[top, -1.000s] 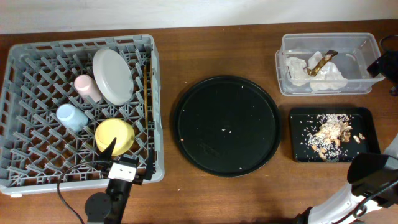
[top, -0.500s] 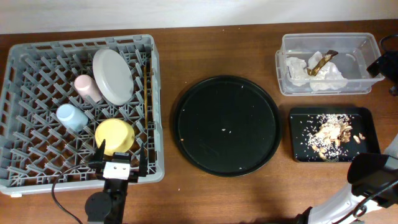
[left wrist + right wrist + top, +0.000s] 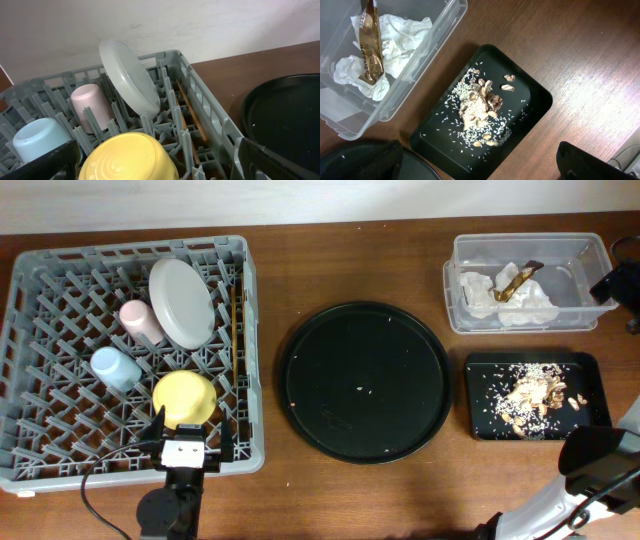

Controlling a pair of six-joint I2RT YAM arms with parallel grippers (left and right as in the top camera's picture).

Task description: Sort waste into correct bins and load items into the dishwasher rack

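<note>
A wooden table (image 3: 270, 500) seen from above, with close views from each wrist. On the left sits the large grey dishwasher rack (image 3: 130, 248), loaded. A grey-white round plate (image 3: 182, 302) stands on edge, tilted, between the pegs near the far side. The pink cup (image 3: 140, 320) is just beside the plate on its left. The light blue cup (image 3: 115, 367) sits nearer the front. The yellow bowl (image 3: 184, 398) rests upside down, its foot ring facing up. Thin wooden chopsticks (image 3: 190, 112) lie along the rack's right wall.

The left gripper (image 3: 192, 435) hangs over the rack's near edge, just beside the yellow bowl. Its jaws are spread wide and hold nothing.

In the middle of the table lies a large round black tray (image 3: 330, 340), bare apart from a few pale specks.

At the far right is the clear plastic tub (image 3: 580, 255). It holds the crumpled white tissue (image 3: 480, 292), with the gold-brown wrapper (image 3: 515, 280) lying on top. Just in front of the tub is the shallow black rectangular tray (image 3: 590, 375). Beige food scraps (image 3: 530, 395) are piled in its middle, with small grains scattered around them.

The right gripper (image 3: 480, 167) hovers above the rectangular tray. Its jaws are wide apart and empty.
</note>
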